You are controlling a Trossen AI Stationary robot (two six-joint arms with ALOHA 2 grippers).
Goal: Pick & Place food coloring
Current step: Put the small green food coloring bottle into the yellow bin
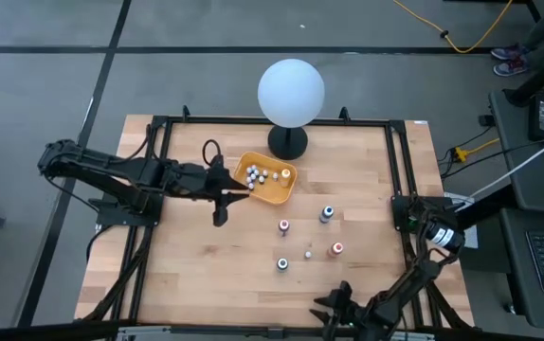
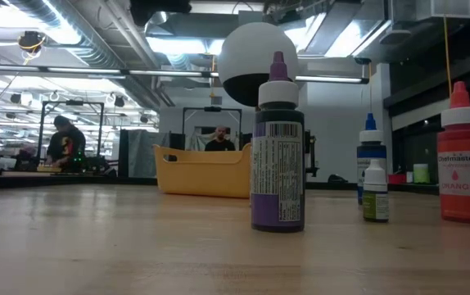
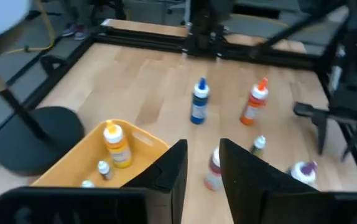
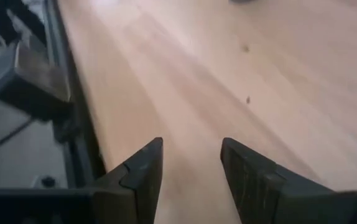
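Note:
Several tiny food coloring bottles lie inside the yellow-orange tray (image 1: 270, 181), a yellow-capped one (image 3: 116, 146) among them. Others stand upright on the table: blue-topped (image 1: 327, 214), pink-topped (image 1: 283, 226), orange (image 1: 337, 249), purple-topped (image 1: 282, 264) and a small whitish one (image 1: 308, 254). My left gripper (image 1: 239, 195) is open at the tray's near left corner. In its wrist view (image 3: 203, 171) the pink-topped bottle (image 3: 213, 168) shows beyond the gap. My right gripper (image 1: 329, 308) is open low over bare wood (image 4: 191, 168) by the near edge.
A big white globe (image 1: 291, 91) on a black base (image 1: 288, 142) stands behind the tray. A black frame (image 1: 397, 170) runs around the table. Bare wood lies on the table's left side (image 1: 187, 275). People show in the room beyond in the low view (image 2: 65, 141).

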